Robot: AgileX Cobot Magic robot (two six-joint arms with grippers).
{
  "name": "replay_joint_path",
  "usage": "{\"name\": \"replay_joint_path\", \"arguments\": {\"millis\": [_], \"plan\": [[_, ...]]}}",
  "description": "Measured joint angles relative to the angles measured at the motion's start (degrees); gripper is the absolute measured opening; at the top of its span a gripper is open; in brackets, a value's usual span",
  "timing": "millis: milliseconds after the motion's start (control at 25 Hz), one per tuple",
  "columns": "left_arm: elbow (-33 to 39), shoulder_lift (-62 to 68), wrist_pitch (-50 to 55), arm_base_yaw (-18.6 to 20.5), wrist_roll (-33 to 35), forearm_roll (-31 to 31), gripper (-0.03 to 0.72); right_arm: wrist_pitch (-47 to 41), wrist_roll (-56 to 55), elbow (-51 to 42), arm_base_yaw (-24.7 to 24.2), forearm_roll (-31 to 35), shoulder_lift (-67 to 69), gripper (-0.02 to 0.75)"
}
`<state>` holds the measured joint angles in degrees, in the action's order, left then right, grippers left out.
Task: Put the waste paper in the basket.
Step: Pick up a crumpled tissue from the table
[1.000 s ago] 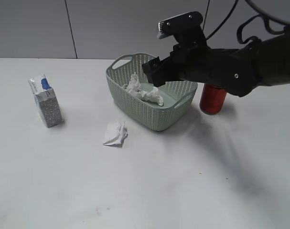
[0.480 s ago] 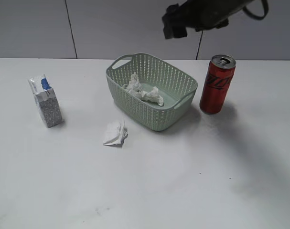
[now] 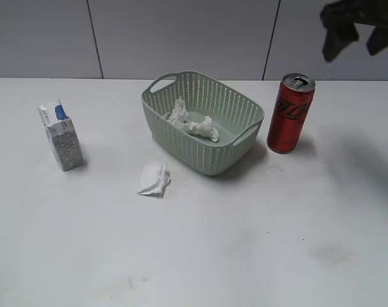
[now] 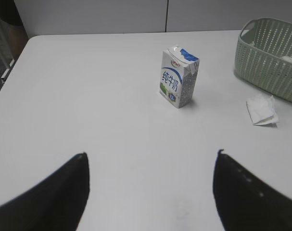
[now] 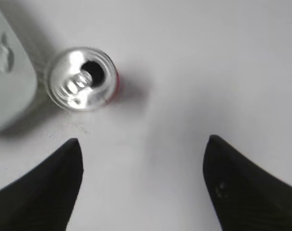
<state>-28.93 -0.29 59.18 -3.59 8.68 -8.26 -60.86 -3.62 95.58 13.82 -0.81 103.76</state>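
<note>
The mint-green basket (image 3: 203, 121) stands mid-table and holds two twisted white paper wads (image 3: 192, 121). A small crumpled paper wad (image 3: 155, 179) lies on the table just in front of the basket's left corner; it also shows in the left wrist view (image 4: 262, 109), beside the basket (image 4: 271, 57). My right gripper (image 3: 353, 29) is open and empty, high at the top right above the red can. My left gripper (image 4: 150, 161) is open and empty over bare table, back from the carton; it is out of the exterior view.
A red drink can (image 3: 289, 114) stands right of the basket and shows from above in the right wrist view (image 5: 82, 78). A white-and-blue carton (image 3: 61, 134) stands at the left; it also shows in the left wrist view (image 4: 178, 77). The table edge (image 4: 20, 53) is at far left.
My right arm has lifted away from over the basket and swung up and to the right, uncovering the red can. The paper wads and basket have not moved.
</note>
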Motion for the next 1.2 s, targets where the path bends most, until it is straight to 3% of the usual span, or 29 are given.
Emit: {"name": "replay_joint_path", "arguments": {"millis": [200,440,920,1200], "plan": [[0.0,0.0,0.0,0.0,0.0,0.0,0.591,-6.99,3.62,0.0,-4.75,0.17,-0.44,0.584],[0.0,0.0,0.0,0.0,0.0,-0.06,0.591,-7.2,4.03,-4.03,-5.26,0.81,-8.0,0.582],[0.0,2.7,-0.05,-1.08,0.35,-1.28,0.591,-5.35,4.2,-37.41,-5.26,0.81,-41.84,0.582],[-2.4,14.79,-5.57,-7.17,4.73,-2.92,0.591,-0.96,4.21,-54.35,-5.26,0.81,-61.42,0.582]]}}
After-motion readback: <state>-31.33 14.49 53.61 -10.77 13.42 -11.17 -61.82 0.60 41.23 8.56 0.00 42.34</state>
